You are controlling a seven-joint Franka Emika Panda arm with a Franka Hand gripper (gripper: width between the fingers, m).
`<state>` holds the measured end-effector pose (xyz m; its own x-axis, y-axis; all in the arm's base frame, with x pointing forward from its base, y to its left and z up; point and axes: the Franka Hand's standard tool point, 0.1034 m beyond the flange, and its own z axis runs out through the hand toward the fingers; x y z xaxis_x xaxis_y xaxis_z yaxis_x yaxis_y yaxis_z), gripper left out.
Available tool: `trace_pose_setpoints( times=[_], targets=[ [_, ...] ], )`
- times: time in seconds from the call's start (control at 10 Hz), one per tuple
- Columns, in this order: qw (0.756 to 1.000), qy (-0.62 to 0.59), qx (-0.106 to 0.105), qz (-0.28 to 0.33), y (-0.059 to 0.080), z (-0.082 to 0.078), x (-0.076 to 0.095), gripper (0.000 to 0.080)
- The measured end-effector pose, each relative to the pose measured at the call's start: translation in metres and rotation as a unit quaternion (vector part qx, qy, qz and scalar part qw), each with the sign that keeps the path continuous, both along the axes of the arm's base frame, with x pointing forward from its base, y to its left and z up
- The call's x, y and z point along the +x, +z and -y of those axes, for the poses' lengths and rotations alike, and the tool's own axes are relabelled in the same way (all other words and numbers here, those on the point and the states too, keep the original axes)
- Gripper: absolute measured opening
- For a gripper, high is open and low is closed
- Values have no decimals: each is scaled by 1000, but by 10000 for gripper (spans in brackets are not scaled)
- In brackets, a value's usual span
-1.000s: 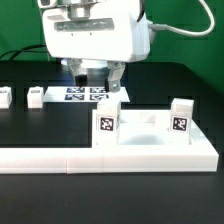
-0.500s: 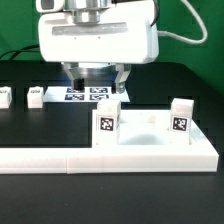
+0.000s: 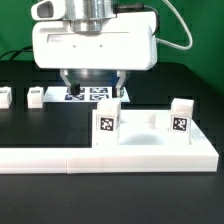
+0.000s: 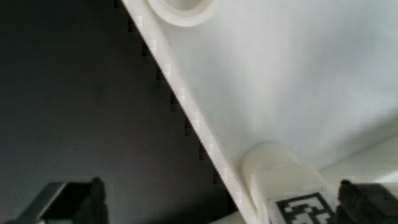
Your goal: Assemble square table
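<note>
While the gripper point(image 3: 95, 90) hung spread and empty at upper centre, the tabletop point(image 3: 148, 140) sat at lower right. We judged it light, stiff, slick plastic, best pinched across its raised rim.

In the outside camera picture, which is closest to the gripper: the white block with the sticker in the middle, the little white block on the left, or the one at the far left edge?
1. Sticker block: middle of the picture, just below the open gripper.
2. Little left block: off to the exterior view's left.
3. Edge block: farthest, at the far left edge.
</note>
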<state>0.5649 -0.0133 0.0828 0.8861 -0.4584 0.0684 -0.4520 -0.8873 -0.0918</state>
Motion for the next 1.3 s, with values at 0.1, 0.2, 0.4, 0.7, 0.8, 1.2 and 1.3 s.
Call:
trace_pose_setpoints(
  times=[0.1,0.2,0.4,0.7,0.8,1.2,1.3],
  targets=[
    [1000,0,0,0,0,0,0,649],
    [1000,1,-1,0,-1,0,-1,649],
    [998,66,-15,3,-10,2,-9,649],
    [993,119,-14,-16,-24,4,-8,649],
    [993,119,-12,-23,-30,4,-7,649],
    [993,117,-13,-23,-31,5,-6,649],
    [992,124,-14,-23,-32,6,-7,649]
  ],
)
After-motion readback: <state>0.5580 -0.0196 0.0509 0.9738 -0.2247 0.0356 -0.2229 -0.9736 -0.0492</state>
